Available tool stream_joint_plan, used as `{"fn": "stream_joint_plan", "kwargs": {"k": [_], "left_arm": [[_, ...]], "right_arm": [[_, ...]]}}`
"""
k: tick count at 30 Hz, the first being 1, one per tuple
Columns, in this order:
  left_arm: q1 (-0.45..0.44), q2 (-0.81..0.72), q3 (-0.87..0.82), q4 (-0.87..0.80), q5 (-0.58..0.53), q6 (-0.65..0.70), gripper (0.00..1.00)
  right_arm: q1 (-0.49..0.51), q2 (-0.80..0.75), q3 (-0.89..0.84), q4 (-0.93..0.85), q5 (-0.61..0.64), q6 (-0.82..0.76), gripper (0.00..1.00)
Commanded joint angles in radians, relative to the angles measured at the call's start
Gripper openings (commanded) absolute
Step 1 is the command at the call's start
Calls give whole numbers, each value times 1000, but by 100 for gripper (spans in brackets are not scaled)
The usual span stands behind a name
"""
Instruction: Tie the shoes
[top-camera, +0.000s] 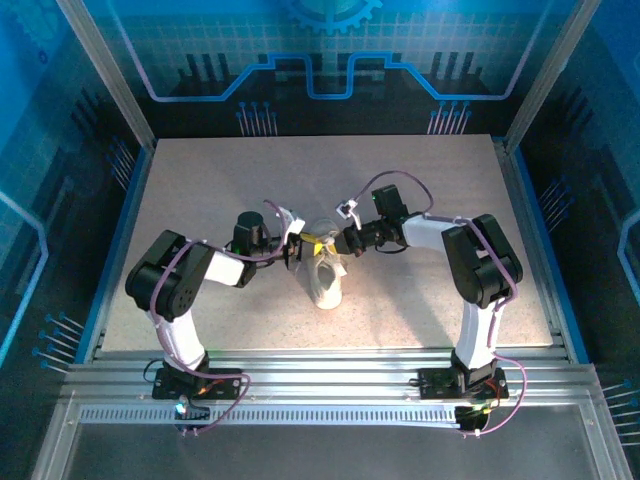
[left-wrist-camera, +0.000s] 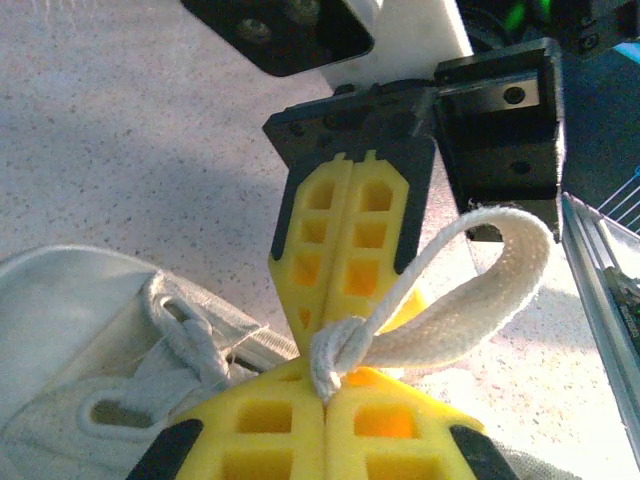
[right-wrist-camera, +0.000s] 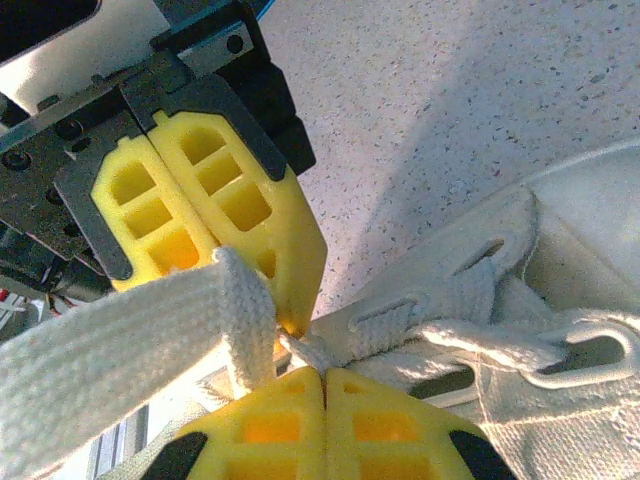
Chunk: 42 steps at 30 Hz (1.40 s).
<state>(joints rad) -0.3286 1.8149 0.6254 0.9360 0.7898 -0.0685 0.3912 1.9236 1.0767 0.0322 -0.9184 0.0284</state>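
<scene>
Progress: no finished bow; we saw one loop of long white flat lace (left-wrist-camera: 470, 320) standing free, knot not yet pulled. Left gripper (top-camera: 299, 251) was clamped on the loop's base; small white low-top sneaker (top-camera: 326, 285) sat on pale speckled table (top-camera: 200, 200) just below both tips; right gripper (top-camera: 346, 240) was closed, seemingly pinching lace too.

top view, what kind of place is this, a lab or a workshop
Most likely a robot lab test cell: a speckled table fenced by aluminium posts, a blue circuit-pattern backdrop, and a left arm and right arm bolted to a slotted rail.
</scene>
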Motion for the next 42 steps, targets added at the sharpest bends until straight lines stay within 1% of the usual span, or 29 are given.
{"fn": "stream_joint_plan", "kwargs": {"k": [1, 5, 10, 13, 16, 17, 18, 21, 22, 28, 31, 35, 42], "left_arm": [[-5, -54, 0, -81, 2, 29, 0], [-41, -100, 12, -202, -60, 68, 1], [-116, -153, 44, -374, -165, 142, 6], [-140, -177, 50, -418, -209, 170, 8], [-148, -191, 52, -442, -225, 179, 13], [-149, -195, 54, -450, -229, 182, 13], [-149, -199, 55, -458, -230, 187, 13], [-150, -200, 59, -474, -218, 194, 2], [-149, -200, 56, -469, -212, 194, 0], [-150, -195, 50, -453, -201, 185, 0], [-147, -195, 50, -450, -188, 186, 0], [-147, -195, 51, -453, -163, 185, 0], [-147, -203, 44, -454, -129, 188, 0]], "right_arm": [[-5, -21, -21, 14, 89, 35, 2], [4, -5, 15, -30, 101, 37, 2], [10, 29, 82, -95, 107, 16, 2], [11, 39, 106, -110, 109, 12, 2], [11, 40, 114, -107, 116, 9, 2], [11, 41, 116, -106, 120, 7, 2], [13, 40, 116, -104, 128, 4, 3], [15, 38, 121, -103, 139, -11, 4], [15, 38, 124, -102, 137, -21, 4], [19, 37, 143, -83, 95, -61, 5], [24, 23, 124, -26, 86, -70, 6], [30, 1, 98, 54, 95, -99, 6], [35, -1, 121, 63, 111, -145, 7]]}}
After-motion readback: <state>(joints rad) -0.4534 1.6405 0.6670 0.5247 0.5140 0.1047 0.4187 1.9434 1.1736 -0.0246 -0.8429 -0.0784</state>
